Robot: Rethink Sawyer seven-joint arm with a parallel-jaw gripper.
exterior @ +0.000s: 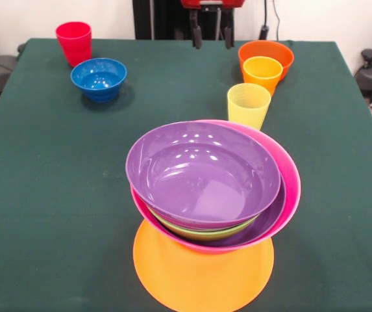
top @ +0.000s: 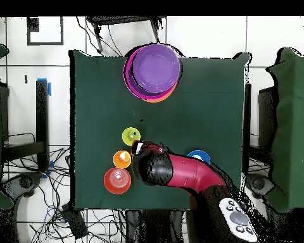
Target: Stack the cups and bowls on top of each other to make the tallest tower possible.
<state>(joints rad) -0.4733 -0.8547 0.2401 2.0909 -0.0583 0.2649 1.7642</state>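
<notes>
The tower (exterior: 211,188) stands near the front edge. Its base is a wide orange plate (exterior: 203,276), with a pink bowl (exterior: 292,188), a green one (exterior: 198,232) and purple bowls (exterior: 202,172) piled on it. It shows at the far edge in the overhead view as the tower (top: 152,71). A blue bowl (exterior: 99,78) and a red cup (exterior: 74,42) stand at the back left. At the back right are a red-orange bowl (exterior: 278,52), an orange-yellow cup (exterior: 262,73) and a translucent yellow cup (exterior: 248,104). My gripper (exterior: 211,36) hangs open and empty above the middle of the table.
The green-clothed table (exterior: 43,195) drops off at its left and right edges. Seen from overhead, my red arm (top: 180,174) covers part of the blue bowl (top: 199,155) and hides the red cup. Cables lie on the floor around the table.
</notes>
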